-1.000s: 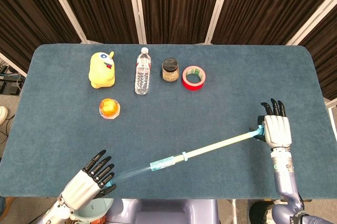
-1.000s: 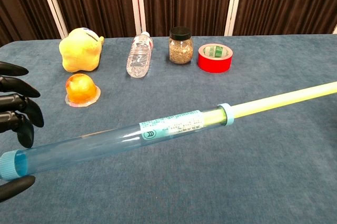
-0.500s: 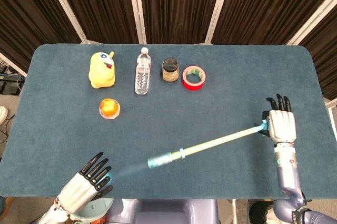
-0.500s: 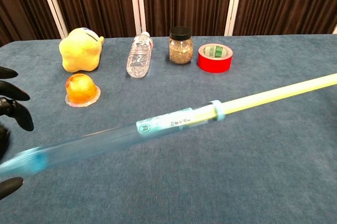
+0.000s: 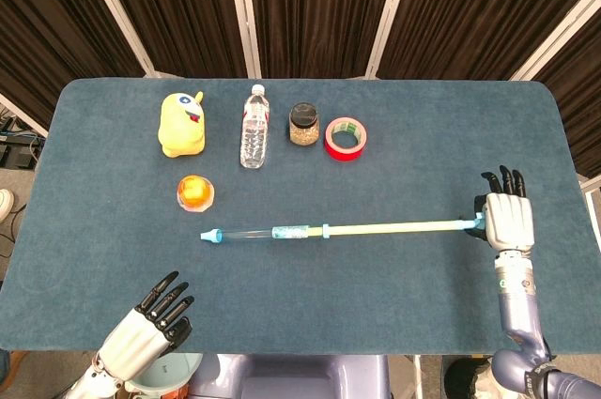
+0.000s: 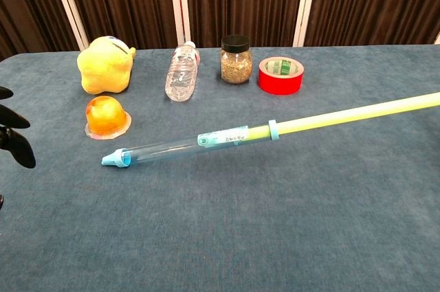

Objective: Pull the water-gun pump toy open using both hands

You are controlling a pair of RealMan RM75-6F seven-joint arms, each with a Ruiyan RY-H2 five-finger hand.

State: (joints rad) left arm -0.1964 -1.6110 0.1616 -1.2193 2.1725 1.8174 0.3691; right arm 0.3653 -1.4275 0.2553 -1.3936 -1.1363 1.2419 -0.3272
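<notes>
The water-gun pump toy [image 5: 300, 231] lies stretched across the table, running left to right. Its clear blue tube [image 6: 179, 146] ends in a nozzle tip that rests on the cloth, and the yellow rod [image 6: 357, 113] is drawn far out to the right. My right hand [image 5: 507, 221] holds the blue handle at the rod's end, fingers pointing away from me. My left hand [image 5: 150, 324] hovers open at the near left edge, well apart from the tube. Only its dark fingertips [image 6: 14, 137] show in the chest view.
Along the far side stand a yellow duck toy [image 5: 182, 123], a water bottle [image 5: 254, 129] lying flat, a dark-lidded jar [image 5: 302, 125] and a red tape roll [image 5: 346, 139]. An orange jelly cup [image 5: 195, 193] sits just beyond the nozzle.
My left hand has let go of the tube and stayed near the near edge. The tube end swung away from me and dropped to the table. My right hand shifted slightly right.
</notes>
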